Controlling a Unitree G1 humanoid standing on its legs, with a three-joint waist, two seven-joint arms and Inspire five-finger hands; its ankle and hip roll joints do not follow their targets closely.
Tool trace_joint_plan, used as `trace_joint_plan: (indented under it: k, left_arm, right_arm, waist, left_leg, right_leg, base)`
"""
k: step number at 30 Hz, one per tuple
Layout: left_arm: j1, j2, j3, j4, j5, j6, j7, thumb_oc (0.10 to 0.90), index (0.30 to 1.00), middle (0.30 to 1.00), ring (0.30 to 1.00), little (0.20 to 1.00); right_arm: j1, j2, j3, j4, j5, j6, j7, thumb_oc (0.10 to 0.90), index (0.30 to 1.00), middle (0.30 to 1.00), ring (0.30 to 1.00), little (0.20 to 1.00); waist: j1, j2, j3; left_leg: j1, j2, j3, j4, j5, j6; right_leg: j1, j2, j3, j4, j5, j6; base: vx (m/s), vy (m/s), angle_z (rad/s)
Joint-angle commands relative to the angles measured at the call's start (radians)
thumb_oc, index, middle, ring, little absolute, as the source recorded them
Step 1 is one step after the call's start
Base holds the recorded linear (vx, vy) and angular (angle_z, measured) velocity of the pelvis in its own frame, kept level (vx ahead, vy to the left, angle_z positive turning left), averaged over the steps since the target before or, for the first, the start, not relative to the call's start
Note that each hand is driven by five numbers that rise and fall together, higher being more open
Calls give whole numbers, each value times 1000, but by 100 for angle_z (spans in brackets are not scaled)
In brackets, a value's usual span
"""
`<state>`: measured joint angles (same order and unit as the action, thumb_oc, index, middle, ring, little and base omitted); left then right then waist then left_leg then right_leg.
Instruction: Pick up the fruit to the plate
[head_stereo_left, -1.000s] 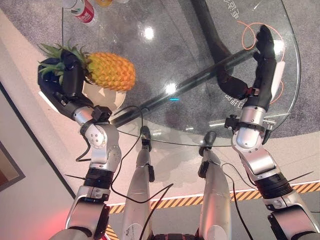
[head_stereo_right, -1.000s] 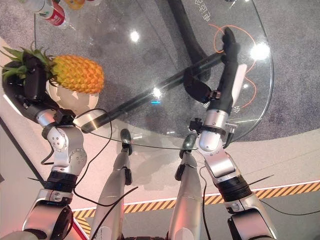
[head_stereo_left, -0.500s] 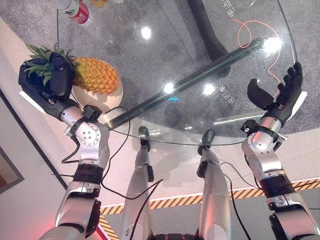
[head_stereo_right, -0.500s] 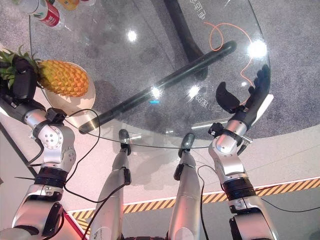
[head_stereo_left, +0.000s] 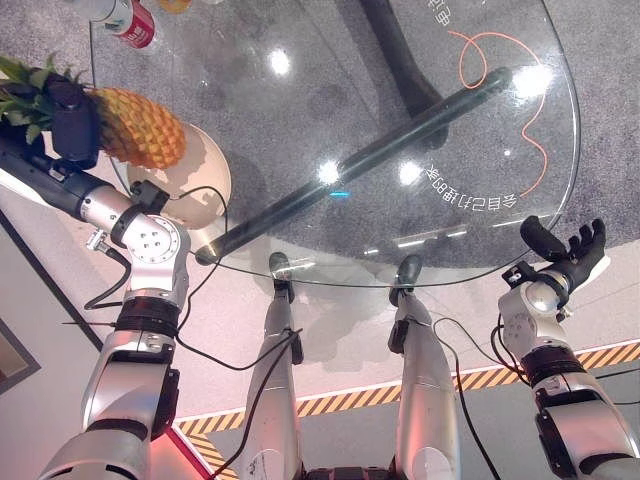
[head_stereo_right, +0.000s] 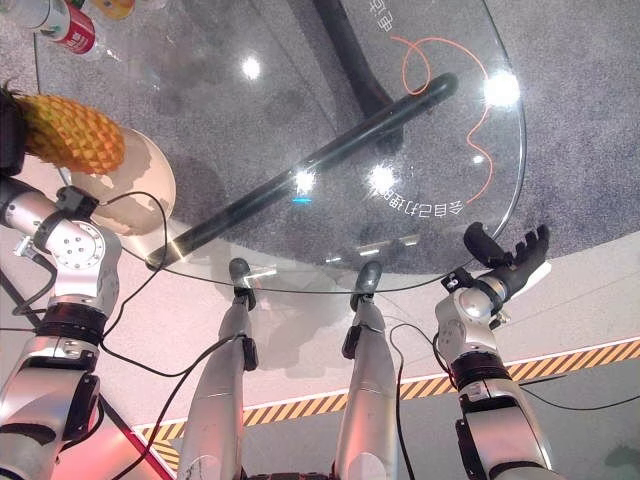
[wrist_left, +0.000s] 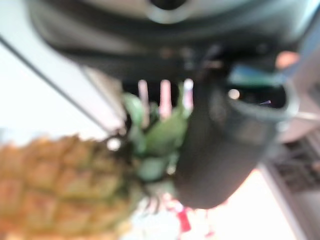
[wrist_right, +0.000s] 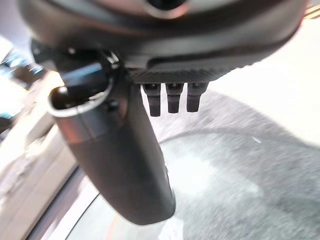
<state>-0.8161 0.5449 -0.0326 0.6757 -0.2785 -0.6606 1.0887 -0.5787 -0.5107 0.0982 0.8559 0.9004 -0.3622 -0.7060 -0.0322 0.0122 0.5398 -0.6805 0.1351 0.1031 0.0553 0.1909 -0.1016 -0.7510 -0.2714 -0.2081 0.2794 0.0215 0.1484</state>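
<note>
The pineapple (head_stereo_left: 135, 128) lies on its side at the upper left of the left eye view, its orange body over the pale plate (head_stereo_left: 205, 185) and its green crown pointing to the frame's left edge. The left hand (head_stereo_left: 72, 122) is wrapped round it at the crown end, where leaves meet body; the left wrist view shows the thumb curled against the green leaves with the scaled rind beside it. Whether the body already rests on the plate or hangs just above it cannot be told.

This fruit looks heavy and stiff, with a rough, scaly rind that should give fingers good purchase. The crown is the weaker hold (the leaves are spiky and may bend or tear under the weight), so a grip at the neck lets the long body sag and swing; a hold round the middle of the body would be steadier.

The plate sits at the left rim of the round glass table (head_stereo_left: 420, 120). A clear bottle with a red label (head_stereo_left: 131, 22) stands at the table's far edge, above the pineapple. At the lower right of the frame, off the table's edge, the right hand (head_stereo_left: 566, 252) is spread and holds nothing.
</note>
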Motion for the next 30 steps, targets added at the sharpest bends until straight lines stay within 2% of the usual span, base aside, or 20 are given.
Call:
trace_joint_plan:
  k: [1, 8, 17, 23, 30]
  left_arm:
    - [-143, 137, 4, 27, 103, -70, 99, 100, 300, 300, 300, 200]
    - [-197, 156, -42, 111, 117, -39, 124, 100, 300, 300, 300, 200]
    - [-212, 171, -58, 185, 140, 4, 137, 100, 300, 300, 300, 200]
    - [-203, 172, -57, 210, 143, 21, 139, 100, 300, 300, 300, 200]
    - [-197, 177, -53, 241, 112, 12, 118, 100, 300, 300, 300, 200]
  right_arm:
    - [-32, -60, -65, 62, 110, -83, 73, 800, 900, 900, 900, 900]
    - [-63, -63, -64, 167, 193, -71, 157, 800, 900, 900, 900, 900]
    - [-65, -55, -65, 227, 229, -62, 193, 800, 900, 900, 900, 900]
    - [-62, -53, -67, 246, 237, -60, 210, 800, 900, 900, 900, 900]
    - [-63, -54, -84, 300, 328, -33, 250, 800, 900, 900, 900, 900]
  waist:
    - [24, -30, -20]
    - [22, -33, -20]
    - [20, -39, -20]
    - [20, -40, -20]
    - [23, -38, -20]
  left_leg:
    - [16, 61, -12, 83, -56, -65]
    - [5, 62, -19, 92, -58, -65]
    - [-1, 60, -22, 99, -64, -64]
    - [0, 59, -24, 103, -76, -64]
    - [-9, 58, -26, 106, -80, -63]
  right_leg:
    - [63, -21, -6, -82, 94, 41]
    - [56, -12, -1, -78, 91, 37]
    - [52, -4, 3, -76, 86, 32]
    - [54, -1, 4, -75, 76, 34]
    - [48, 2, 3, -72, 70, 31]
  base:
    - [-14, -46, 0]
    - [0, 0, 0]
    - [0, 0, 0]
    - [0, 0, 0]
    - [0, 0, 0]
